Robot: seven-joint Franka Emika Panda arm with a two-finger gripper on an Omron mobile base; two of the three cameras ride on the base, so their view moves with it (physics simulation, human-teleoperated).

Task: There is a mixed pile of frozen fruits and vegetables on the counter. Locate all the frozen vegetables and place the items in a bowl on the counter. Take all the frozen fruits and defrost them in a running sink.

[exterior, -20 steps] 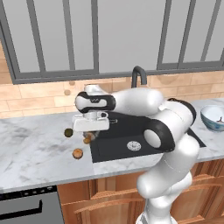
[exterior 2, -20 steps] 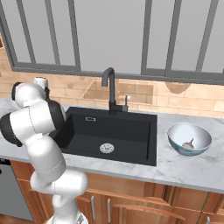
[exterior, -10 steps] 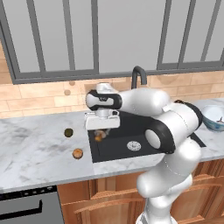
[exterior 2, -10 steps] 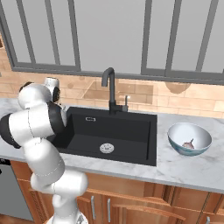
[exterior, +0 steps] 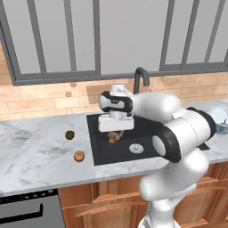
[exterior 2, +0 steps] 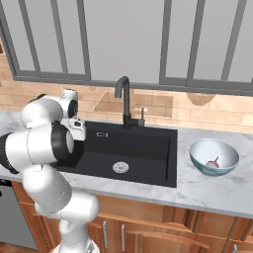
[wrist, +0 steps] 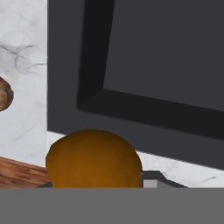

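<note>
I held the orange ball (exterior: 111,139) between my jaws over the sink's (exterior: 147,129) left end. Round, probably hard and slick, it looked best gripped across its middle, firmly.

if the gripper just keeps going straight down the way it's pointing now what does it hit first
Most likely the sink floor. The gripper points down over the basin's left part, holding the orange ball, and nothing shows beneath it. Depth is hard to judge, so the near wall is possible.
</note>
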